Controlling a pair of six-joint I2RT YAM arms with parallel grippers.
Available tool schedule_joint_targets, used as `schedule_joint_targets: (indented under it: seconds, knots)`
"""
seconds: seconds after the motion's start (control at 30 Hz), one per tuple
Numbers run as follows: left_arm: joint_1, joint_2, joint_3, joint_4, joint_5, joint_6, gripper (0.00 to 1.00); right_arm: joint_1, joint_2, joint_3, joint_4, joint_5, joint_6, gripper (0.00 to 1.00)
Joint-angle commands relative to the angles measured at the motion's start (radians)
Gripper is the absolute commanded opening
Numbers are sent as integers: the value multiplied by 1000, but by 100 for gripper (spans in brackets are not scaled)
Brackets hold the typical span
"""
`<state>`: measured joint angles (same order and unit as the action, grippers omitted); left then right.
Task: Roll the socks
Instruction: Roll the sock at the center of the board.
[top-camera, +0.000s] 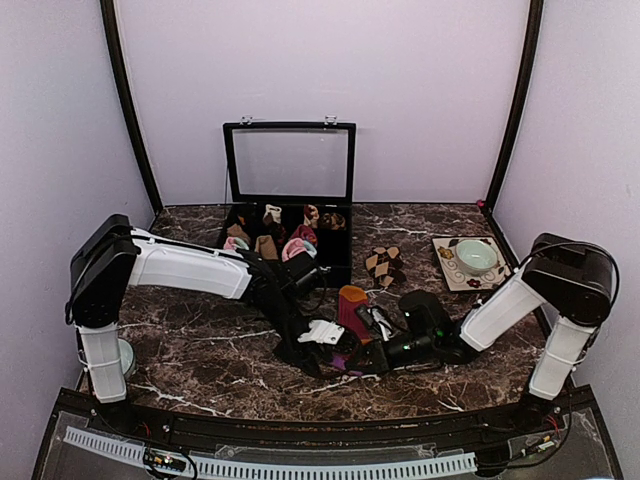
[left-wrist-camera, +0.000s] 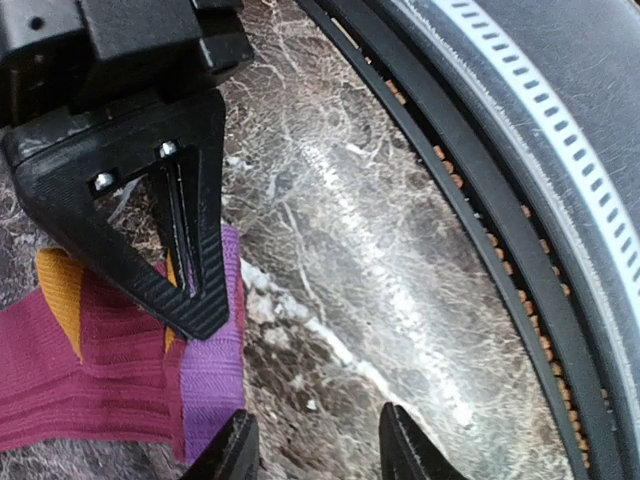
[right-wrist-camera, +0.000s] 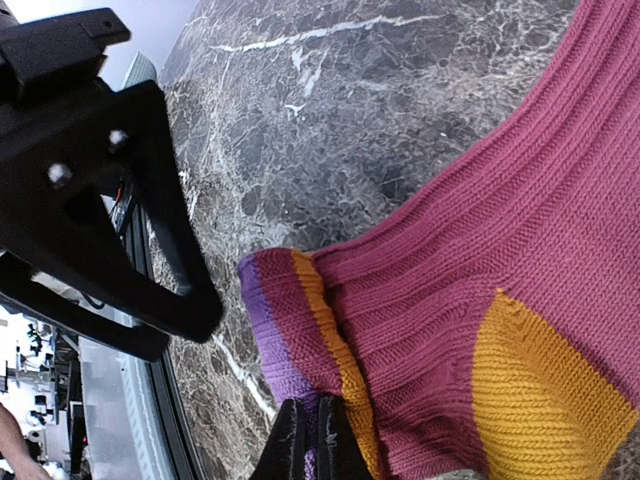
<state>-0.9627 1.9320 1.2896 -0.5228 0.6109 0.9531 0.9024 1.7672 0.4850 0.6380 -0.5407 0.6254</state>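
Black glass-lidded box (top-camera: 349, 245), upper centre, lid up, holds small sock rolls (top-camera: 297, 247). Long magenta striped sock (right-wrist-camera: 480, 260) lies centre-frame. Right hand (right-wrist-camera: 308, 440) pinched closed on its purple cuff; left hand (left-wrist-camera: 315, 452) spread, empty.

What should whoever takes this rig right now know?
Left gripper: open, holding nothing, beside the purple striped end of the magenta sock.
Right gripper: shut on that striped end.
The magenta sock lies unrolled mid-table. The diamond sock lies behind it, apart from both grippers.
Done: one end of the magenta sock is gripped. No roll is formed on either sock.
Left: roll the magenta sock, then the diamond sock.
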Motion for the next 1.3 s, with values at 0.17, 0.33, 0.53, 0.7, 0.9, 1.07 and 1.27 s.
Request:
schedule_joint_targets:
  seconds: [0.17,0.33,0.53,0.7,0.9,1.07,1.27]
  knots:
    - [-11,45,33,89,-90,70,43,-34,71,-69,-236,22,70,0]
    - [-13,51,22,133,-111,67,41,-37,75,-70,-233,16,76,0]
    - [-20,66,33,132,-121,68,38,-48,78,-61,-244,14,72,0]
    - [-29,25,41,96,-68,49,37,-57,73,-68,-248,17,73,0]
    - [-34,-12,36,46,-27,46,38,-64,73,-75,-251,18,68,0]
    - [-36,-15,32,77,-13,31,40,-65,84,-70,-250,17,66,0]
    - [-36,28,51,149,-71,11,42,-65,90,-66,-246,18,66,0]
